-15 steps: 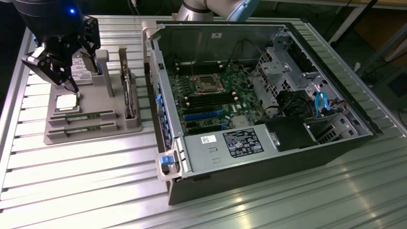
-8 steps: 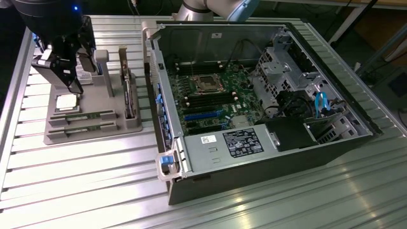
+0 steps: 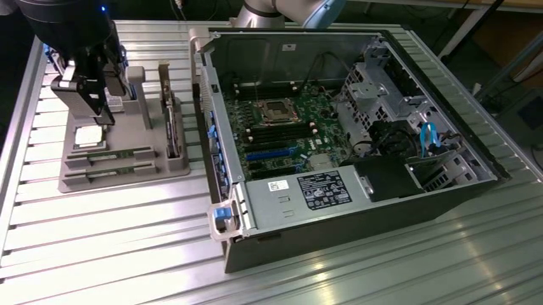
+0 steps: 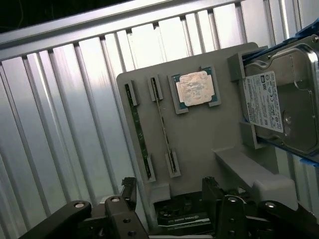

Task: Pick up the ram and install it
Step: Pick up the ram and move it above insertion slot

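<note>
Closest to the wrist camera, the gripper (image 4: 169, 188) has its two dark fingers (image 4: 128, 191) spread apart with nothing pinched between them, hanging over one end of a grey tray (image 4: 209, 134). That tray holds two ram sticks side by side in slotted holders: the outer ram stick (image 4: 138, 132) along the tray's edge and the inner ram stick (image 4: 164, 127) next to a square silver processor (image 4: 194, 89) seated in its own recess. A hard drive (image 4: 281, 104) with a white label stands in a bracket beyond the processor. Both sticks are parallel, their long axes running from the gripper's end of the tray toward the far end. The exterior view adds the open computer case (image 3: 441, 190) with its motherboard (image 3: 284, 130) lying flat, at that view's right of the tray (image 3: 127, 127). There the sticks (image 3: 110, 154) (image 3: 110, 170) run left to right, pointing at the case, and the gripper (image 3: 95, 105) hangs above the processor (image 3: 88, 136).
</note>
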You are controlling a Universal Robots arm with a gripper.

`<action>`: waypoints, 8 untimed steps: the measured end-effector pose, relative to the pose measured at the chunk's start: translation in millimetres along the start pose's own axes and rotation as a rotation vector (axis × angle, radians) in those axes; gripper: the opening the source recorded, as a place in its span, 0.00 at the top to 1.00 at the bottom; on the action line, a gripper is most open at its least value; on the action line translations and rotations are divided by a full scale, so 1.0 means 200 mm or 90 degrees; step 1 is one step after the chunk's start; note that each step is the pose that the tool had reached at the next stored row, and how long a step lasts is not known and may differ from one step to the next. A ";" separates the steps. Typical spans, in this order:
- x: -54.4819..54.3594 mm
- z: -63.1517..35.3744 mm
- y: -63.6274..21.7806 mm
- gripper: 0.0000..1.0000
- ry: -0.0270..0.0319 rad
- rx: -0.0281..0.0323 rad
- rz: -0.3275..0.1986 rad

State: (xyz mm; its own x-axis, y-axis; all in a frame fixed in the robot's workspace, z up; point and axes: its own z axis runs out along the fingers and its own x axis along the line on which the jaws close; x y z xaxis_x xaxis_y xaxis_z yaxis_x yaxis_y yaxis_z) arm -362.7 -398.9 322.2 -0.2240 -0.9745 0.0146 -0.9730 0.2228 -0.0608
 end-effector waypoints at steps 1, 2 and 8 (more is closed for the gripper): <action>0.00 0.000 0.000 0.36 0.0000 0.0000 -0.001; 0.00 0.000 0.000 0.36 -0.0002 0.0001 -0.006; 0.00 0.000 0.000 0.36 -0.0014 0.0009 -0.043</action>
State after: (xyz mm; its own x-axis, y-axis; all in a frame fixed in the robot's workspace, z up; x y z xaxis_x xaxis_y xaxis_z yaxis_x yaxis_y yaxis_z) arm -362.7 -398.9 322.3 -0.1584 -0.9872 0.0166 -0.9857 0.1571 -0.0611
